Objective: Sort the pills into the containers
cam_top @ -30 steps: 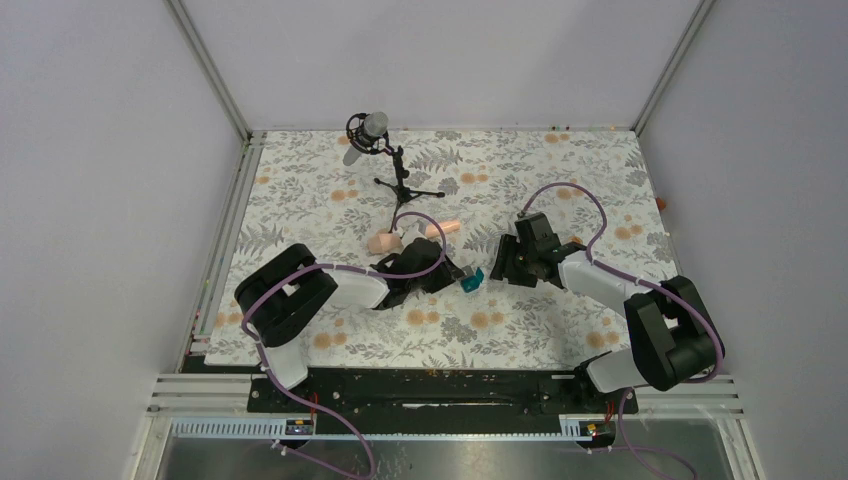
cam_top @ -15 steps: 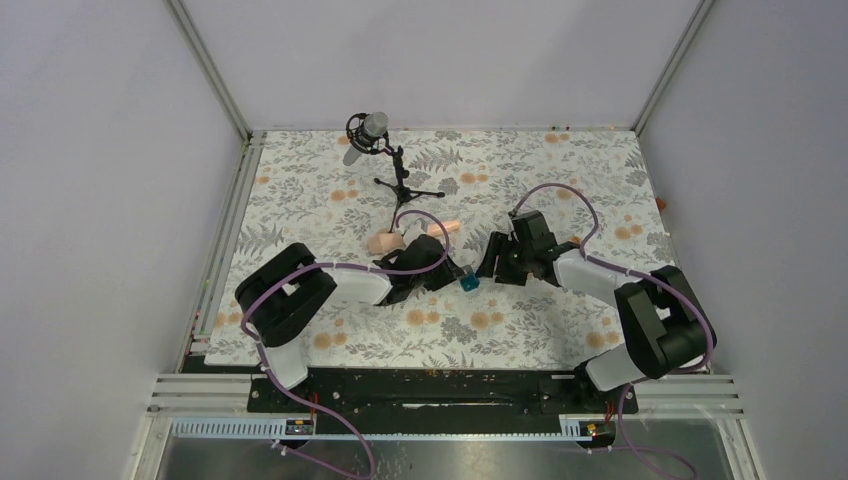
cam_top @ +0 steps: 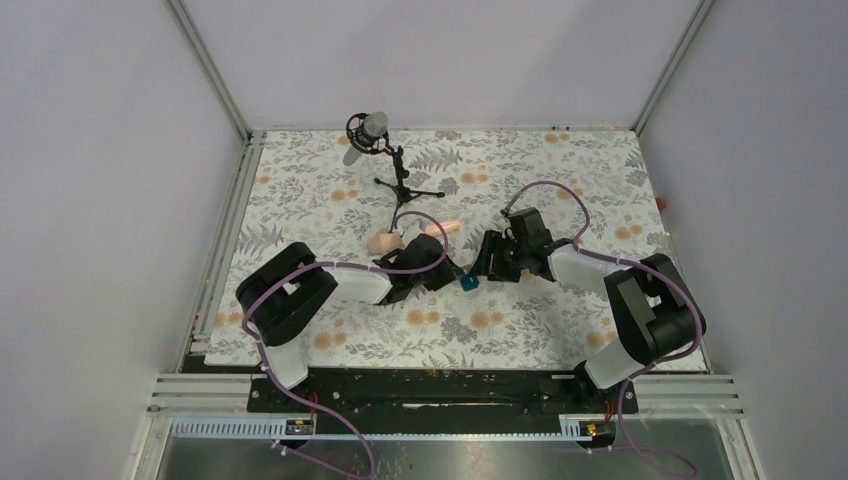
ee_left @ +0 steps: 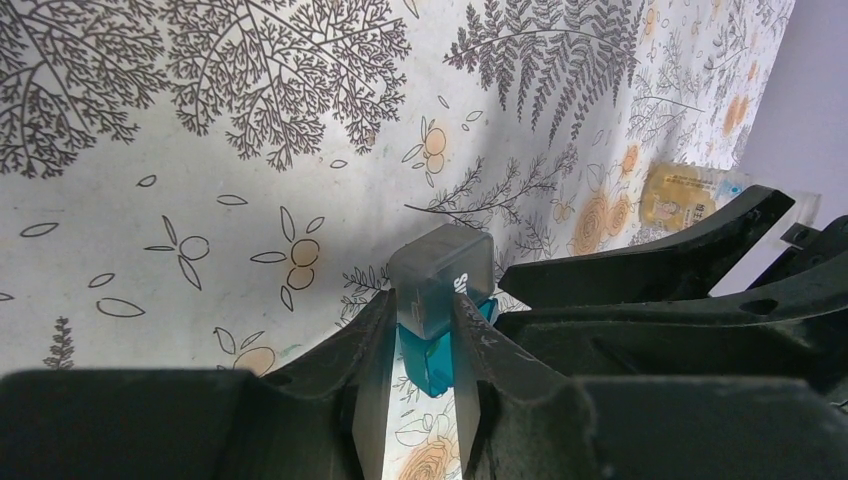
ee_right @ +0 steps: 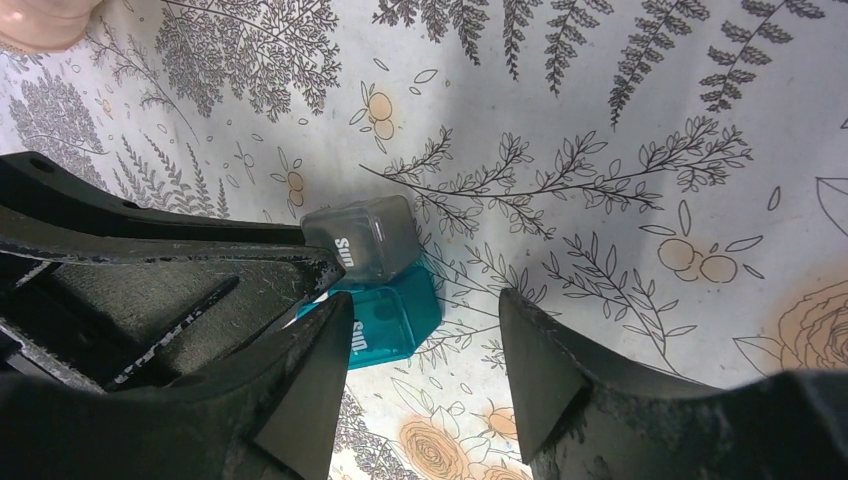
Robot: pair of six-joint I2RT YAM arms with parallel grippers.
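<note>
The tiny cube-shaped box, a grey translucent compartment beside a teal one [ee_left: 443, 268], sits near the middle of the floral-printed tabletop [cam_top: 330, 190], in the gap where the two arms meet. The left fingers [ee_left: 372, 390] are drawn narrow and pinch it from both sides, about where grey meets teal. Whether the box touches the tabletop or hangs just clear of it I cannot tell. Both wrist views show the grey half above the teal half, so I judge the two halves lie side by side — grey toward the back, teal toward the front.

The right fingers [ee_right: 545, 370] are spread wide and hold nothing. From their own camera the box lies just ahead but off centre: close by the finger on the left of that view, well short of the other.

So the left arm has the box and the right arm is the free one, its tips just beside it. If the grey half is to be opened, the right fingers would likely need to shift sideways until the grey half is centred between them, then close beside the left pinch — room there looks tight, and a bump could twist the box loose.

A small amber translucent bottle [ee_left: 685, 195] rests on the tabletop beyond the right arm, apart from both sets of fingers.
</note>
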